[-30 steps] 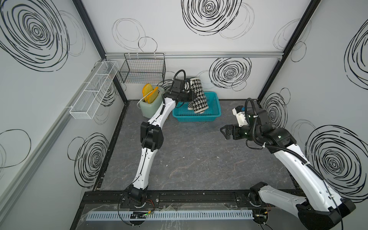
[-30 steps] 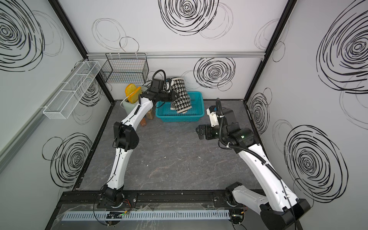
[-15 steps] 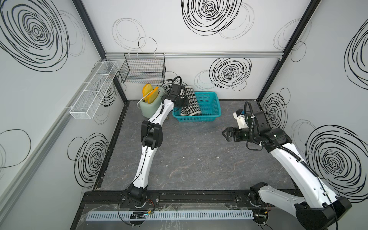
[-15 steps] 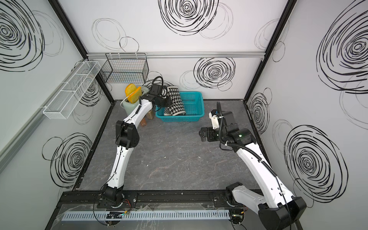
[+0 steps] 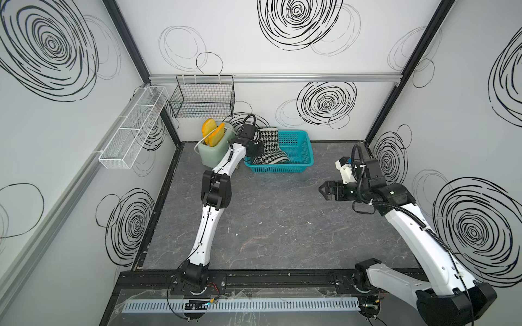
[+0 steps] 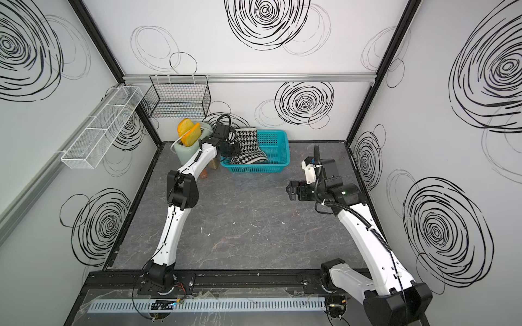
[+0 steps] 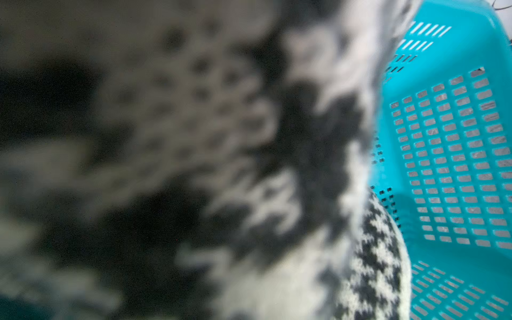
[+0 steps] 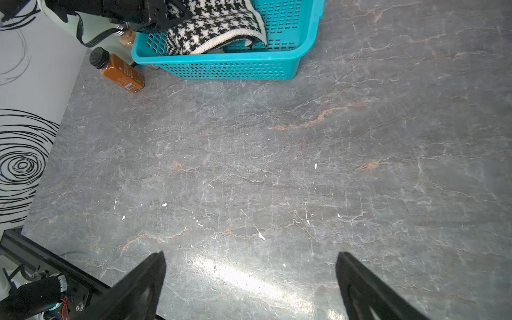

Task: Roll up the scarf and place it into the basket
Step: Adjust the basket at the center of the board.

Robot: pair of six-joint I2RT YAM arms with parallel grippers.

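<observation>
Houndstooth scarf (image 5: 269,146) draped in turquoise basket (image 5: 282,168); seemingly loosely rolled.

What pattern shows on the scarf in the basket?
The scarf shows black-and-white houndstooth with a pale edge; clearest in the right wrist view.

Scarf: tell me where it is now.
In both top views the scarf lies in the left half of the basket, right of the toaster, held by the left gripper.
</observation>
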